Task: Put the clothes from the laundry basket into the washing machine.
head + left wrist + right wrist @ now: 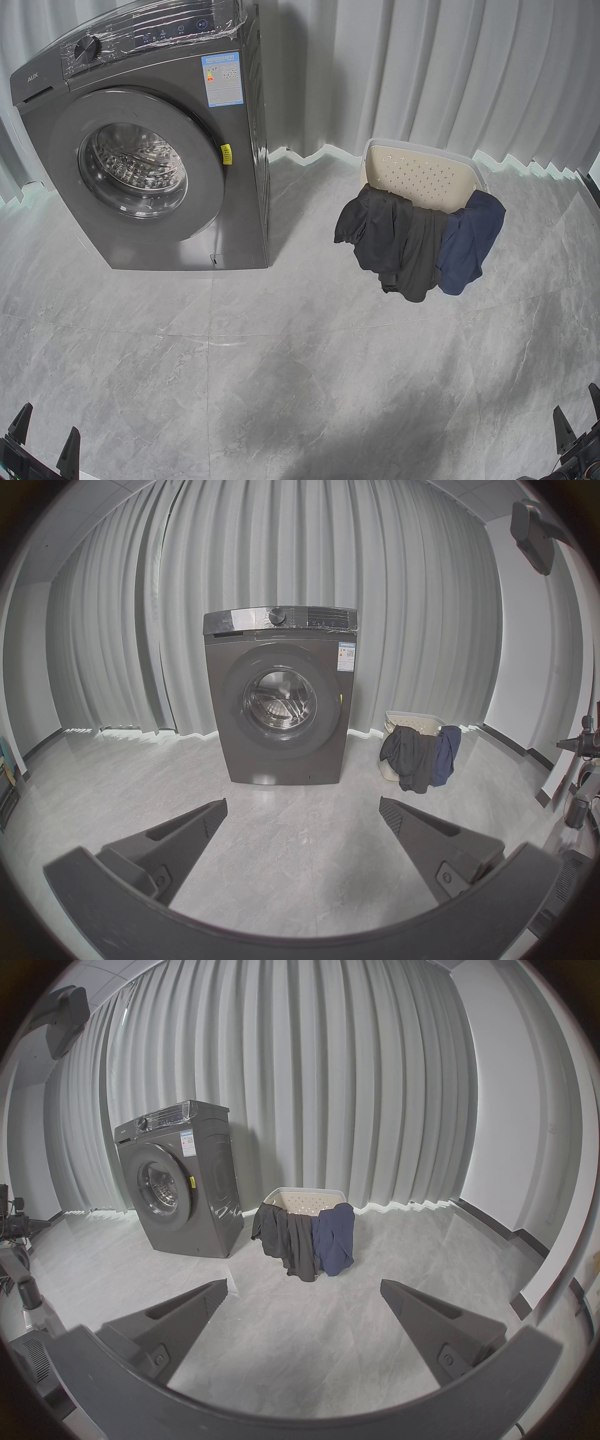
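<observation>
A dark grey washing machine (156,150) (281,692) (178,1179) stands on the floor at the back left, its round glass door shut. To its right sits a cream laundry basket (422,169) (415,720) (306,1200). Black and dark grey clothes (390,240) (412,755) (284,1238) and a navy garment (469,244) (449,752) (334,1238) hang over its front rim. My left gripper (44,434) (303,817) is open and empty, low at the near left. My right gripper (578,415) (303,1297) is open and empty at the near right. Both are far from the basket.
Grey marble-look floor tiles (300,362) stretch between me and the machine and basket. Pale curtains (437,69) hang along the back wall right behind both. A dark skirting board (494,1219) runs along the white wall to the right.
</observation>
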Available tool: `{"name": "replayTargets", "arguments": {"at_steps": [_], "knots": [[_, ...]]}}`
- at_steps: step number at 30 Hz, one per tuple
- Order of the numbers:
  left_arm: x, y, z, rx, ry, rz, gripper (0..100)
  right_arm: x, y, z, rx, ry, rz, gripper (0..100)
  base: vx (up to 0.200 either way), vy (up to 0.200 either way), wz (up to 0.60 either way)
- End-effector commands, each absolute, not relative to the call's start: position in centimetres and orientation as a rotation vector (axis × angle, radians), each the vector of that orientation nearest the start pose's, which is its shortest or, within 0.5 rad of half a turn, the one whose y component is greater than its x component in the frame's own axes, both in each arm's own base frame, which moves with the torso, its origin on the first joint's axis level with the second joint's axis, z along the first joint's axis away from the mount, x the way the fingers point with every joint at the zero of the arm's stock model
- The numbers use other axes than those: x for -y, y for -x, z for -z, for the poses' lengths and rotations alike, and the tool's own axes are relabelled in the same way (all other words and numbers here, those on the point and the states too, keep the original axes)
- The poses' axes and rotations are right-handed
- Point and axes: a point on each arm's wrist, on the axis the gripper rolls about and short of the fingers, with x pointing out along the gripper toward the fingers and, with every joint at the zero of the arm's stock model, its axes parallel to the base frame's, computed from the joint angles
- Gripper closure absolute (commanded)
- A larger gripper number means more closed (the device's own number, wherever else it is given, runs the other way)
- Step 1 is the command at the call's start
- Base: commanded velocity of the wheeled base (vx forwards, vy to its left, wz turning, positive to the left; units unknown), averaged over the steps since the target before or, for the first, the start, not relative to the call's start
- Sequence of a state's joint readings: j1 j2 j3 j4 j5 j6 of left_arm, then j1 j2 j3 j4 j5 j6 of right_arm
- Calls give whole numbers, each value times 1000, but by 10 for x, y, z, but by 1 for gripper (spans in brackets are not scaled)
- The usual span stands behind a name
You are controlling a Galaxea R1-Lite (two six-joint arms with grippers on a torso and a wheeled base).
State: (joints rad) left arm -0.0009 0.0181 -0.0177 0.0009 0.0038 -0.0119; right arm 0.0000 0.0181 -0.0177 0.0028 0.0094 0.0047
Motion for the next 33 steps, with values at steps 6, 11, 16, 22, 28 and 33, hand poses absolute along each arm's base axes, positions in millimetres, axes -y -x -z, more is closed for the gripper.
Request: {"name": "replayTargets", "arguments": {"at_steps": [6,11,16,22,28,33], "knots": [[0,23,-76,0,12,-5,0,0,22,-76,-14,-5,-9,0,0,0,0],[0,23,-76,0,14,-5,0,0,22,-76,-14,-5,-11,0,0,0,0],[0,23,-76,0,12,-5,0,0,22,-76,-15,-5,-11,0,0,-200,0],[0,23,-76,0,11,-5,0,0,22,-76,-14,-5,-9,0,0,-200,0],[0,23,-76,0,11,-5,0,0,22,-76,-14,-5,-11,0,0,-200,0],[0,23,-76,0,11,-5,0,0,22,-76,-15,-5,-11,0,0,-200,0]]}}
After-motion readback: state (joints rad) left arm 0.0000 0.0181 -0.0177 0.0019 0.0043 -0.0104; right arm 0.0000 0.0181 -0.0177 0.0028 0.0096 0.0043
